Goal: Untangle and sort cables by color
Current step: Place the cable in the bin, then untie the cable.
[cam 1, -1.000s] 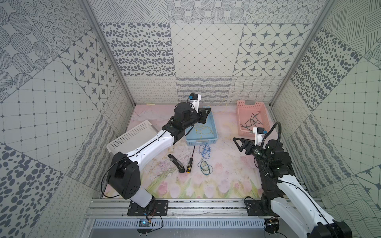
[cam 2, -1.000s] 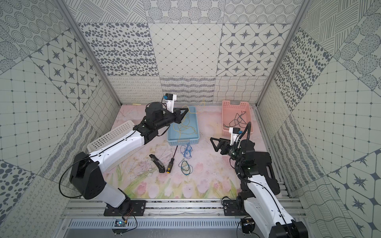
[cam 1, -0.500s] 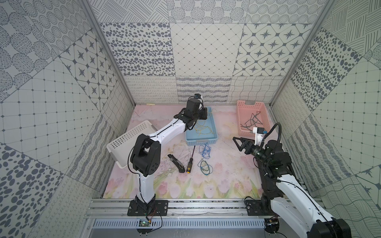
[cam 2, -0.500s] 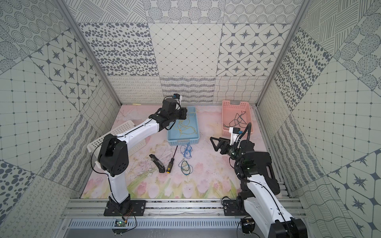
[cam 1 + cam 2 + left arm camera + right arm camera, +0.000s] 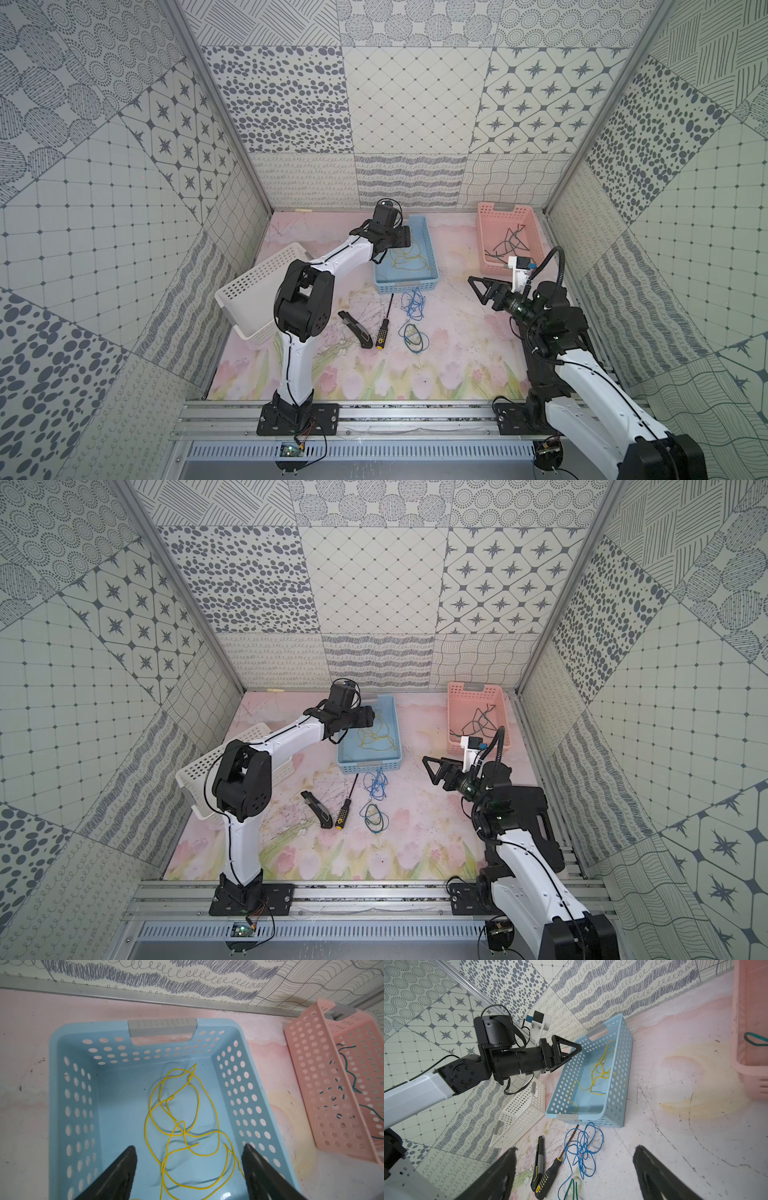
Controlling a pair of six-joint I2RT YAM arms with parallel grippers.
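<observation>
Overhead, in both top views, a yellow cable (image 5: pixel 409 258) is seen lying as a loose tangle inside the blue basket (image 5: pixel 405 286), its long axis laid along the basket's length, from the back wall toward the robot. The left fingers (image 5: pixel 401 240) are held over that basket. A dark green-black cable (image 5: pixel 509 245) is spread inside the pink basket (image 5: pixel 482 232). On the table (image 5: pixel 457 357), just in front of the blue basket, a blue cable (image 5: pixel 413 302) is bunched and drawn out front to back. Beside the screwdriver (image 5: pixel 383 326), a blue-and-green loop (image 5: pixel 413 336) is laid nearly round.

From the left wrist, the left fingers are shown spread wide with nothing pinched. The yellow cable is coiled on the basket floor beneath and beyond them.

From the right wrist, the right fingers (image 5: pixel 502 1172) are shown spread and empty above the table. The blue cable is found ahead of them, its loops drawn out toward the blue basket. Markings on the screwdriver handle cannot be read.
</observation>
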